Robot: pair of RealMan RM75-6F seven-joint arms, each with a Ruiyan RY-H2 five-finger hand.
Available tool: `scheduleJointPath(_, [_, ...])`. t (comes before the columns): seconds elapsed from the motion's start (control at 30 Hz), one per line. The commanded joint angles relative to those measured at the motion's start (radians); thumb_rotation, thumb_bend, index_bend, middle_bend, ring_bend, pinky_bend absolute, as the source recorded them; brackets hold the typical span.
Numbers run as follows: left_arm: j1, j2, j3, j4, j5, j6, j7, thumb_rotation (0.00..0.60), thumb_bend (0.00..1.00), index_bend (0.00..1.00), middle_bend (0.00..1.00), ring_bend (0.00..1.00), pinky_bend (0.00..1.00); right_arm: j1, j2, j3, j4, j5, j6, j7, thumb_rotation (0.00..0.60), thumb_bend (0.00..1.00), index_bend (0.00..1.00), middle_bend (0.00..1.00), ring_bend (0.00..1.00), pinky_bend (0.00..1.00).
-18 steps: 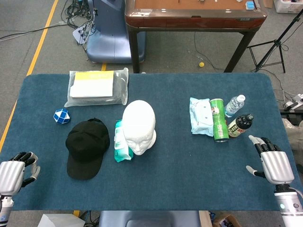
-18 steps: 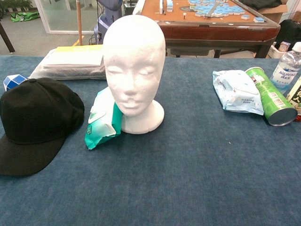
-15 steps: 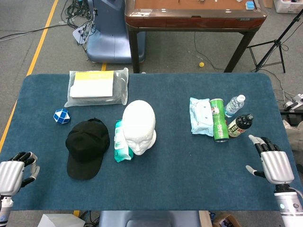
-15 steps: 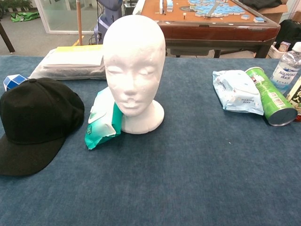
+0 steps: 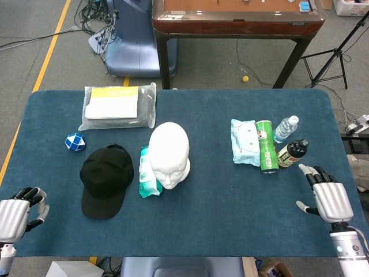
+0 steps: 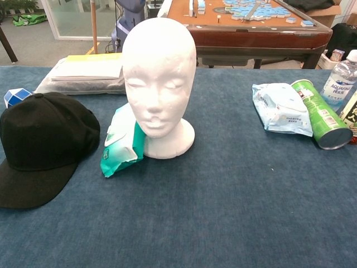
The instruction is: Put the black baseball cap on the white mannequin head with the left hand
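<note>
- The white mannequin head (image 5: pixel 169 153) stands upright near the middle of the blue tabletop (image 5: pixel 219 213), its face turned toward the robot.
- The black baseball cap (image 5: pixel 105 179) lies flat on the tabletop to the left of the mannequin head, crown up, its brim pointing toward the robot's side; nothing touches it.
- A green-and-white wet-wipes pack (image 5: pixel 148 173) lies between the cap and the mannequin head, leaning against the head's base.
- The left robot hand (image 5: pixel 17 211) hovers at the near left corner, well apart from the cap and further left of the mannequin head; it holds nothing, fingers loosely curled but apart.
- The right robot hand (image 5: pixel 330 196) sits far right of the mannequin head near the tabletop edge, empty, fingers spread.
- Behind and left of the mannequin head: a clear bag holding white and yellow sheets (image 5: pixel 118 106) and a blue-and-white twist puzzle (image 5: pixel 75 141).
- Right of the mannequin head: a pale blue wipes pack (image 5: pixel 244 142), a green chip can (image 5: pixel 266 146) on its side, a water bottle (image 5: pixel 285 128) and a dark bottle (image 5: pixel 292 153).
</note>
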Motion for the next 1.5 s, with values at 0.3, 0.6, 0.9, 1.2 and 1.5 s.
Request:
scheduleJointPath(0.3, [-0.003, -0.035, 0.024, 0.018, 0.044, 0.004, 0.001, 0.600, 0.16, 0.21, 0.45, 0.36, 0.55, -0.008, 0.004, -0.003, 0.004, -0.003, 0.014, 0.024, 0.600, 0.00, 0.12, 0.22, 0.15, 0.32])
scheduleJointPath(0.6, [-0.004, -0.097, 0.073, 0.058, 0.124, 0.012, -0.046, 0.600, 0.02, 0.30, 0.40, 0.33, 0.55, -0.003, 0.003, -0.003, 0.005, 0.003, 0.004, 0.014, 0.600, 0.00, 0.12, 0.22, 0.15, 0.32])
scheduleJointPath(0.9, [-0.018, -0.189, 0.088, 0.134, 0.146, -0.015, -0.043, 0.600, 0.02, 0.49, 0.50, 0.33, 0.54, -0.005, 0.013, -0.002, 0.007, 0.001, 0.009, 0.047, 0.600, 0.00, 0.12, 0.22, 0.15, 0.32])
scheduleJointPath(1.2, [-0.039, -0.246, 0.090, 0.172, 0.124, -0.075, -0.023, 0.600, 0.02, 0.51, 0.54, 0.33, 0.52, -0.005, 0.015, -0.005, 0.008, -0.006, 0.010, 0.054, 0.600, 0.00, 0.12, 0.22, 0.15, 0.32])
scheduleJointPath(1.5, [-0.054, -0.294, 0.082, 0.219, 0.102, -0.108, 0.033, 0.600, 0.02, 0.51, 0.55, 0.33, 0.51, -0.004, 0.017, -0.006, 0.009, -0.008, 0.009, 0.061, 0.600, 0.00, 0.12, 0.22, 0.15, 0.32])
